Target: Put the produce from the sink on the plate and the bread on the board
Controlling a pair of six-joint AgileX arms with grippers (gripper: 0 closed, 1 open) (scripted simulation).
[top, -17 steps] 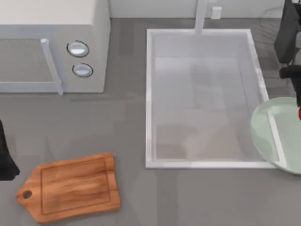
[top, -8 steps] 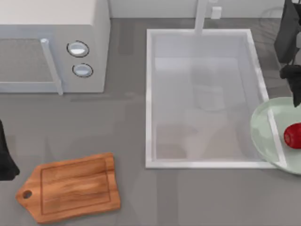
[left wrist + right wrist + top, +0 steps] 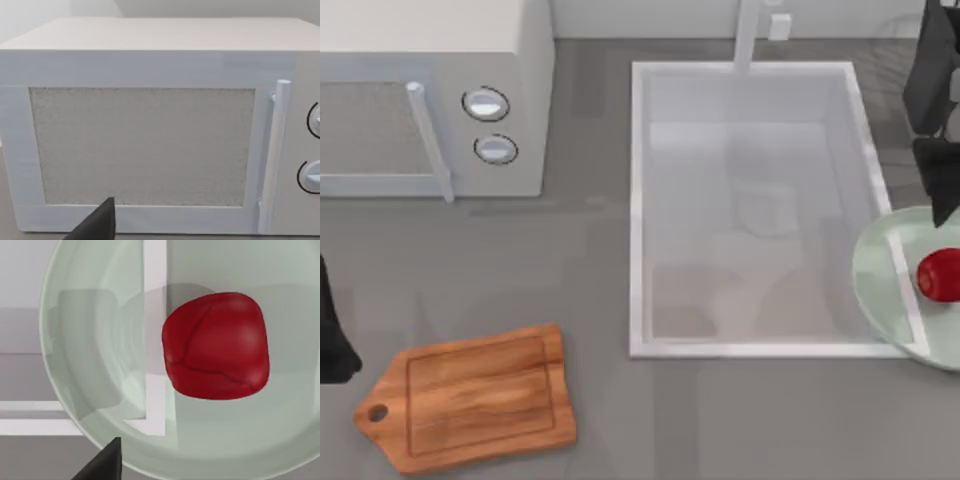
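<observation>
Looking down from my right end effector [image 3: 942, 195], I see the produce [image 3: 941, 274] just below it on the plate [image 3: 880, 270], apart from the fingers; whether they are spread or pressed together I cannot tell. My left end effector [image 3: 332, 340] sits parked at the table's left edge, just beside the board [image 3: 470, 397], facing the microwave [image 3: 150, 130]; its state I cannot tell either. The produce [image 3: 216, 346] is glossy, red, roundish and faintly blocky with shallow creases; I judge it light, firm and slippery, best pinched across its widest flanks if it needs moving. The plate [image 3: 80, 355] is smooth pale mint, overlapping the sink [image 3: 638, 200] rim. The board is grooved brown wood with a holed handle.
</observation>
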